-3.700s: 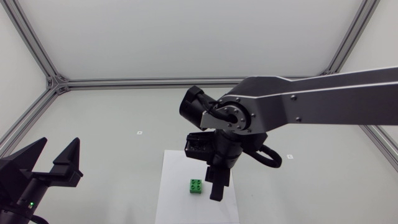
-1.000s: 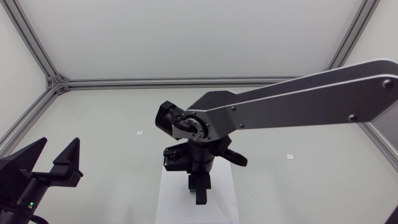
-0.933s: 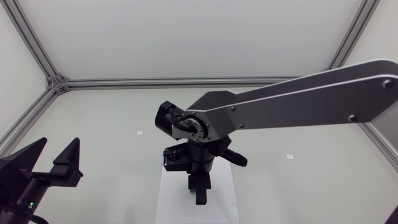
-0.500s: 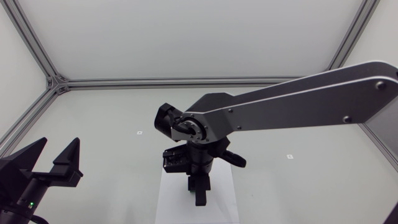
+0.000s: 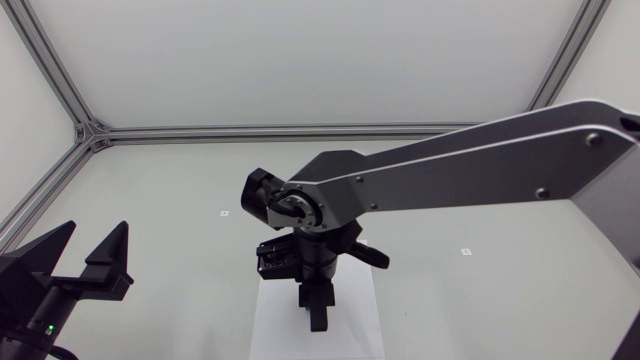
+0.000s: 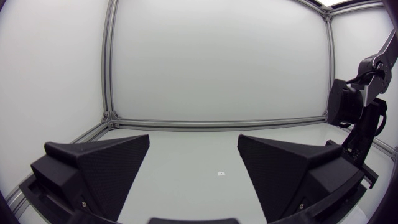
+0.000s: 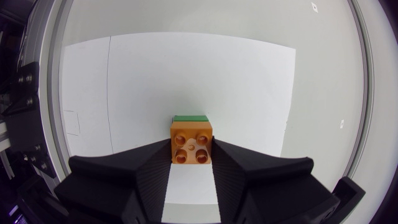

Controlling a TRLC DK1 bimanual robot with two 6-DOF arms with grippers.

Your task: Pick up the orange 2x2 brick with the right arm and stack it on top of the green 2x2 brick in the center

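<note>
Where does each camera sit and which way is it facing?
Head view: fixed above the table, looking down; right arm enters from the right, right tool over the white sheet; left tool open at lower left.
Left wrist view: on the left arm's last link, looking across the table; own open tool in front, right arm beyond.
Right wrist view: on the right arm's last link, looking down at the sheet; own tool shut on the orange brick, green brick past it.
Shared: head and left wrist both show the right arm.
</note>
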